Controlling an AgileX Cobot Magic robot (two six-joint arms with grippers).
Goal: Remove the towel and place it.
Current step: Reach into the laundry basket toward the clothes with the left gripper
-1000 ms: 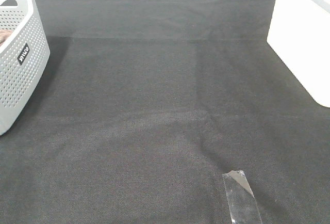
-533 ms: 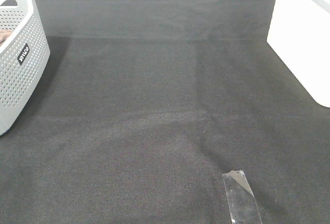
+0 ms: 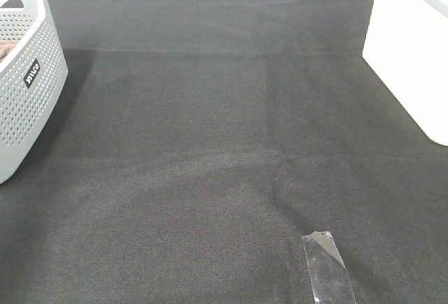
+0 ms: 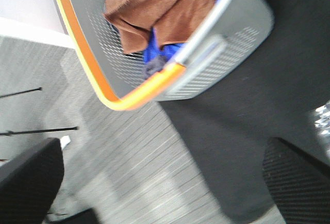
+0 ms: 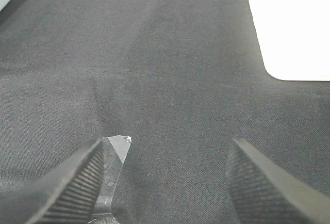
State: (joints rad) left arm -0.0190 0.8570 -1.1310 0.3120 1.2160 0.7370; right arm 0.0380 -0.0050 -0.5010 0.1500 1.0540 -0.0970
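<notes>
The brown fuzzy towel (image 4: 160, 7) lies bunched in the grey perforated basket (image 4: 232, 38) with an orange rim, on top of something blue (image 4: 153, 52). In the high view only a sliver of the towel (image 3: 5, 48) shows inside the basket (image 3: 28, 87) at the table's far left. My left gripper (image 4: 162, 193) is open and empty, apart from the basket and off the table's left side. My right gripper (image 5: 167, 188) is open and empty, high over the black cloth. Neither gripper shows in the high view.
A strip of clear tape (image 3: 327, 267) is stuck on the black table cloth (image 3: 210, 143) at the front right, by my right gripper's finger (image 5: 67, 182). A white block (image 3: 413, 52) stands at the right edge. Grey floor (image 4: 103, 157) lies past the table's left edge.
</notes>
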